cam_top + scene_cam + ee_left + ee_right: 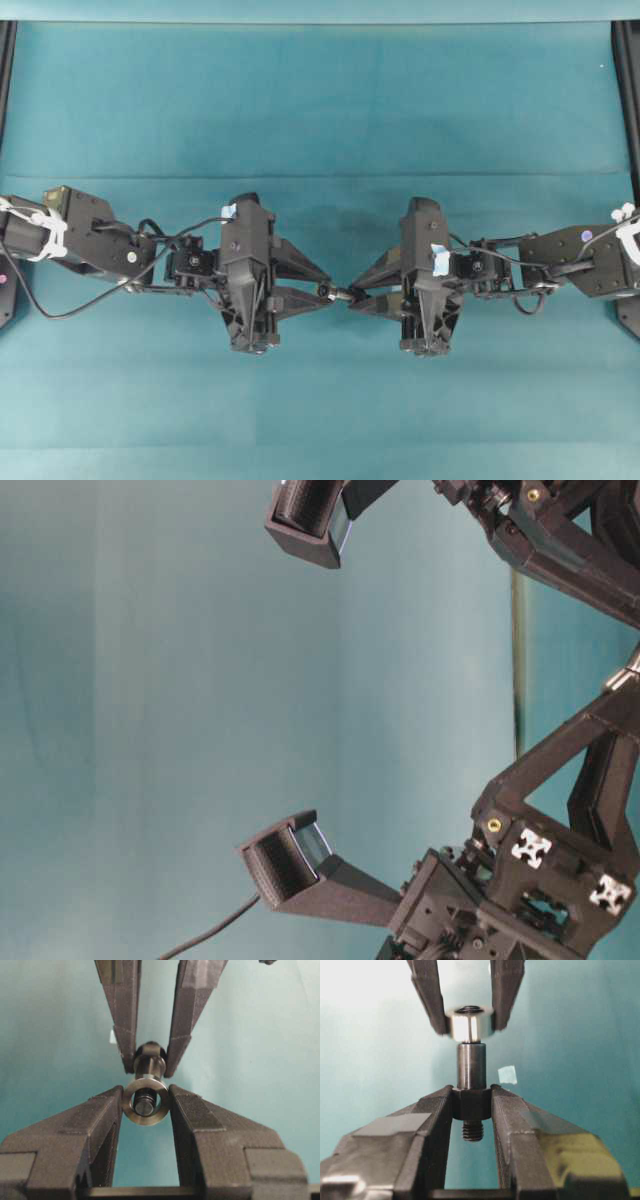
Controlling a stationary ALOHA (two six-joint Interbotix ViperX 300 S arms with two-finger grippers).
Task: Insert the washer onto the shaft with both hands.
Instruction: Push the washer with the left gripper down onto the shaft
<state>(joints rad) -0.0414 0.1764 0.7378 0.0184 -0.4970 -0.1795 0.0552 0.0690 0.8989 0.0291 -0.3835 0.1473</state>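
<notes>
The washer (145,1118), a silvery ring, is pinched by its rim between the fingertips of my left gripper (145,1092). The dark shaft (471,1067) is held by its hexagonal collar in my right gripper (471,1094), which is shut on it. The two grippers meet tip to tip above the middle of the table, left gripper (322,290) facing right gripper (357,296). The shaft's threaded tip (144,1105) shows inside the washer's hole. In the right wrist view the washer (469,1024) sits at the far end of the shaft's thick barrel. A second threaded stub pokes out behind the collar.
A teal cloth (320,100) covers the table under both arms. A small pale blue tape square (507,1074) lies on it below the grippers. Black frame posts (628,100) stand at the left and right edges. The table-level view shows the grippers and a bit of silvery metal at its right edge.
</notes>
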